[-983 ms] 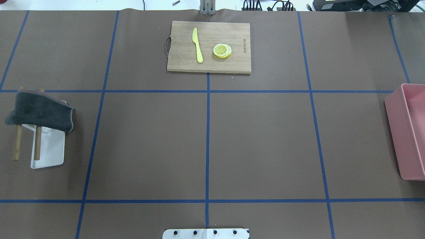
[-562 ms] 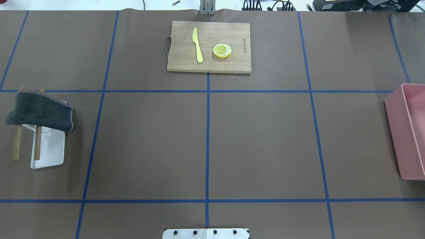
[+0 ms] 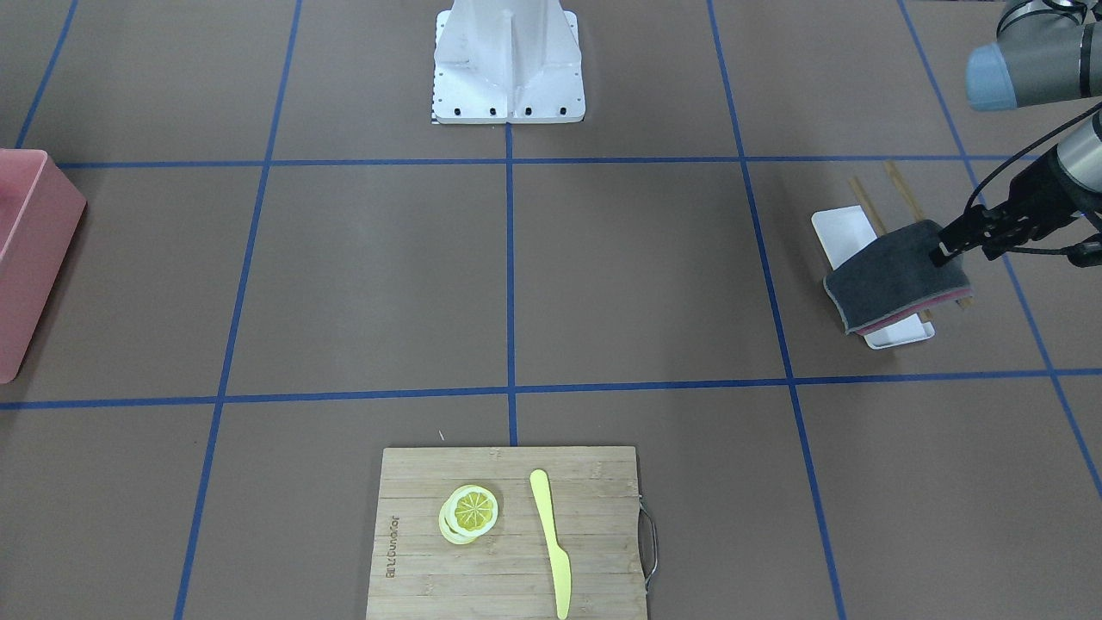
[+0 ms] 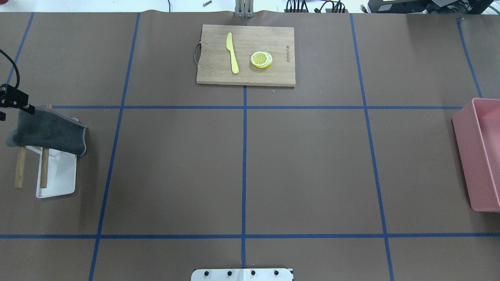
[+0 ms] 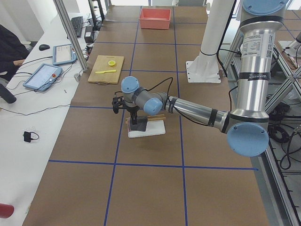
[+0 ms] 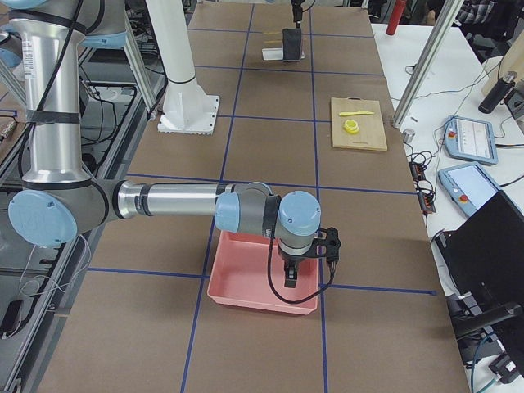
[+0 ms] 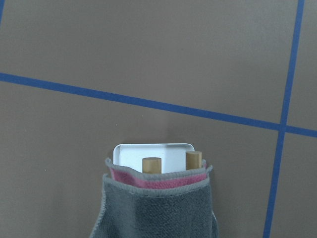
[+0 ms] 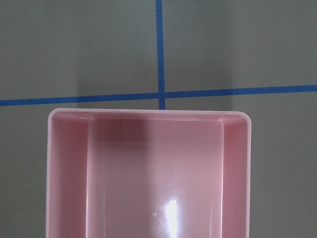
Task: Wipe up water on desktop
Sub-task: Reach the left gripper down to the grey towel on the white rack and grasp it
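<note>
The brown desktop (image 4: 304, 168) with blue tape squares shows no water that I can make out. A dark grey cloth (image 4: 49, 130) with a pink underside hangs over two wooden rods on a white tray (image 4: 58, 179) at the left. My left gripper (image 4: 26, 108) is at the cloth's far upper edge and looks open; the front view (image 3: 940, 250) shows it touching or just over the cloth (image 3: 891, 275). The left wrist view shows the cloth (image 7: 158, 208) right below. My right gripper (image 6: 291, 274) hangs over the pink bin (image 6: 262, 282); it is open.
A bamboo cutting board (image 4: 246, 54) with a yellow knife (image 4: 232, 52) and lemon slices (image 4: 261, 59) lies at the far middle. The pink bin (image 4: 478, 154) stands at the right edge. The robot base plate (image 4: 242, 274) is at the near edge.
My left gripper has come into the overhead view at the left edge, to the cloth's far end. The cloth and the rest have not moved.
</note>
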Tool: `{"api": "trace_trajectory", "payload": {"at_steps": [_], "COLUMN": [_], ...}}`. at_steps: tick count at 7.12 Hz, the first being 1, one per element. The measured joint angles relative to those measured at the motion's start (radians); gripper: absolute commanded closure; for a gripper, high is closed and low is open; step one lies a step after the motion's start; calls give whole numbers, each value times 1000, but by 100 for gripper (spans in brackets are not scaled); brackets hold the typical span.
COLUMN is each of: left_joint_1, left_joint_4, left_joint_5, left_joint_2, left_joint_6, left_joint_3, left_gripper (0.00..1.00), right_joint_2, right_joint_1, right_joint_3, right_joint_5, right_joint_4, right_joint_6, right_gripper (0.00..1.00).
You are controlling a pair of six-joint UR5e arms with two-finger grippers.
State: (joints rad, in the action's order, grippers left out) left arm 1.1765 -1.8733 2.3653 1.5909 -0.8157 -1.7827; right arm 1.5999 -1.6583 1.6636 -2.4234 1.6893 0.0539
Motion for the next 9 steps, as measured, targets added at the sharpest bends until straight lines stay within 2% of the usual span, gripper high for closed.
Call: {"api": "trace_trajectory", "payload": {"at_steps": [5,7,9], "left_joint_1": [-9,-10,-10], "left_joint_4": [0,-1,-3], "left_joint_5": [-2,-3,-3], "left_joint_2": [-8,-11,-14], "left_joint_6": [3,5,6], "left_joint_3": [11,23,30], "left_gripper": [47,65,90], "right_joint_2": [2,2,2], "right_joint_1": [0,0,0], "right_joint_3": [-2,-2,-1], "right_joint_5": [-12,-16,-17], "right_joint_4": [4,3,3], "right_joint_6": [0,0,0], "right_gripper": [0,0,0]}}
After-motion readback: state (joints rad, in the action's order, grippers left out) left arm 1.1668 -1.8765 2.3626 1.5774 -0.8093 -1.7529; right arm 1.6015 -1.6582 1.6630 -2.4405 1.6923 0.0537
